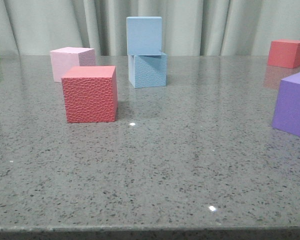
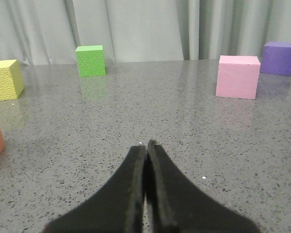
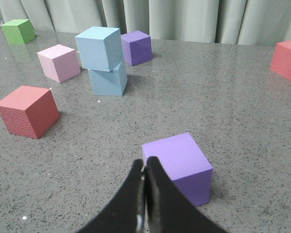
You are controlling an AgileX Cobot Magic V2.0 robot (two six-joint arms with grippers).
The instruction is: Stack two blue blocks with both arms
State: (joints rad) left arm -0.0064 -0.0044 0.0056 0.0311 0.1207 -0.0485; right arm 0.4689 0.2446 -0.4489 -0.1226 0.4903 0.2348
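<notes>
**Two blue cubes stacked, both grippers closed and empty**

The speckled grey stone tabletop [image 1: 190, 165] spreads before a pale grey pleated curtain [image 1: 215, 25]. Toward its far middle, the two pale sky-blue pebbled foam blocks stand stacked: the upper blue block [image 1: 144, 35] rests on the lower blue block [image 1: 148, 70], slightly offset and turned. Just left sit a red pebbled foam cube [image 1: 90, 94] and, behind it, a pink foam cube [image 1: 70, 62]. A purple foam cube [image 1: 294, 104] lies at the right edge, a second red cube [image 1: 287, 53] far right.

The left gripper [image 2: 146, 144] hangs above bare tabletop, fingers pressed together, holding nothing. The right gripper [image 3: 145, 162] is likewise closed and empty, just beside the purple cube.
</notes>
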